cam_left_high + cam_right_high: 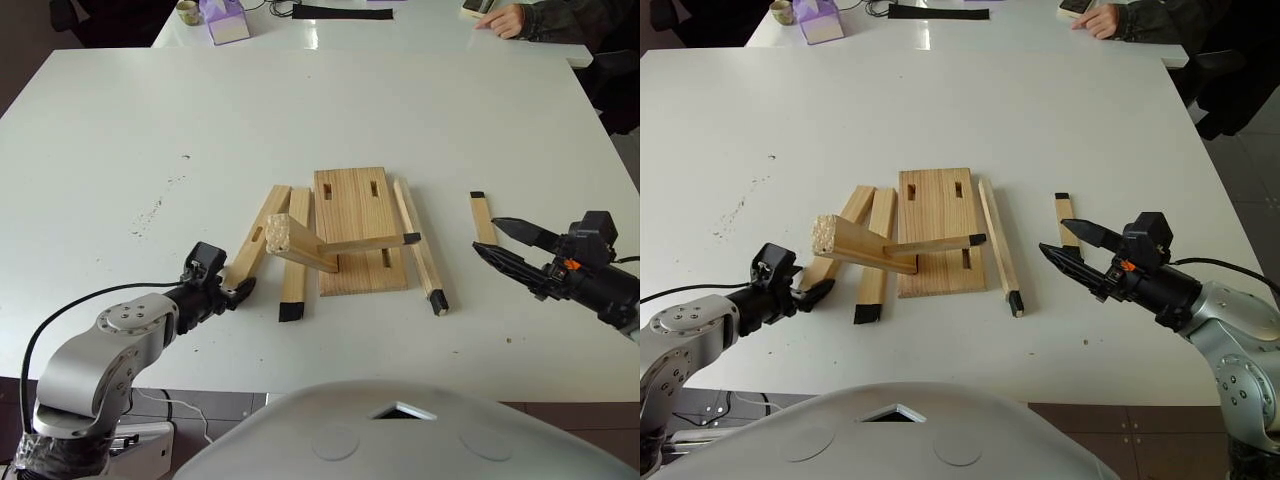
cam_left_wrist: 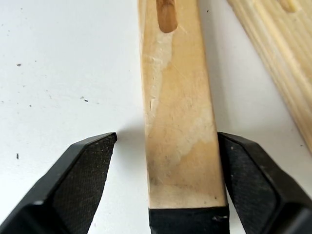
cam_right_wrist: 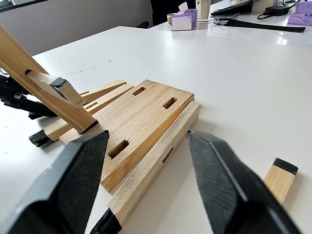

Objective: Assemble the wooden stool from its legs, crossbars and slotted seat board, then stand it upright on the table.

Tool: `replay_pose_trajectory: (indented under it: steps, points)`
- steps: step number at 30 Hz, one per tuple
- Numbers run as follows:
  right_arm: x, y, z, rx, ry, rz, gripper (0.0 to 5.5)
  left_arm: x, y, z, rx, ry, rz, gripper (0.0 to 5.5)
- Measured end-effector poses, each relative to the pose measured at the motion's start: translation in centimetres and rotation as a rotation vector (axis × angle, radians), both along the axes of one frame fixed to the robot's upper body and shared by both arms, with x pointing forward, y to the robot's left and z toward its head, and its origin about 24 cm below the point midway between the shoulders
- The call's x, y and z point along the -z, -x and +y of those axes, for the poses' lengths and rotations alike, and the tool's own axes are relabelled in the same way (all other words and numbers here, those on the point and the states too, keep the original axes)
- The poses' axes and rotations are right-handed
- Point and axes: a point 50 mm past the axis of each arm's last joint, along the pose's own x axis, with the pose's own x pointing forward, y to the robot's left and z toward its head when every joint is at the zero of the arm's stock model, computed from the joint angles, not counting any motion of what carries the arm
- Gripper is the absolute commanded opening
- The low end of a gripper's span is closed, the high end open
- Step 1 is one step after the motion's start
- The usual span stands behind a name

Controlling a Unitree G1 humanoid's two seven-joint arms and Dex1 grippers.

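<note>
While the seat [image 1: 350, 195] lies flat beyond it, left gripper [image 1: 244, 290] sits at a leg [image 1: 258, 240], cap end nearest, likely lining up a grab | left wrist: fingers [image 2: 87, 170] spread either side, leg runs straight ahead | right wrist: right gripper [image 3: 147, 134] agape; seat ahead, long axis slanting away.
</note>
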Motion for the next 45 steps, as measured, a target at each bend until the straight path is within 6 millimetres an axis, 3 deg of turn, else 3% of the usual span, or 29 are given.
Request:
replay_pose_trajectory:
  steps: [11,17,19,21,23,26,29,31,35,39,45]
  points:
    - [-0.7,-1.1,-0.4,0.000,0.007,-0.040,2.95,1.4,-1.6,1.5,-0.088,0.164,-0.058,2.01]
    - [-1.3,-1.8,-1.3,0.037,0.013,-0.075,2.95,1.4,-3.9,2.1,-0.188,0.287,-0.127,2.01]
    - [-1.6,-2.2,-1.4,0.045,0.008,-0.090,2.95,1.1,-5.6,3.0,-0.244,0.338,-0.173,2.01]
    - [-2.0,-2.8,-1.6,0.051,-0.001,-0.113,2.95,-1.1,-7.7,3.7,-0.249,0.354,-0.318,2.01]
    - [-2.8,-3.6,-1.7,0.052,-0.029,-0.147,2.95,-4.8,-9.9,3.8,-0.208,0.369,-0.515,2.01]
    - [-4.6,-5.1,-1.5,0.044,-0.120,-0.201,2.95,-10.0,-11.6,2.7,-0.099,0.430,-0.728,2.01]
    - [-7.1,-6.4,-0.6,-0.012,-0.226,-0.271,2.95,-14.9,-11.3,-0.2,0.131,0.553,-0.888,2.01]
    - [-9.3,-7.2,0.8,-0.089,-0.294,-0.319,2.95,-17.4,-9.7,-2.6,0.366,0.639,-0.929,2.01]
    - [-12.4,-7.0,3.8,-0.291,-0.445,-0.332,3.35,-19.8,-7.0,-5.1,0.667,0.810,-0.888,2.01]
    - [-15.0,-5.9,6.1,-0.529,-0.575,-0.281,3.94,-21.5,-5.0,-6.2,0.854,0.918,-0.831,2.01]
    - [-15.6,-6.4,7.9,-0.611,-0.545,-0.235,3.94,-20.9,-3.9,-7.5,0.939,0.969,-0.721,2.01]
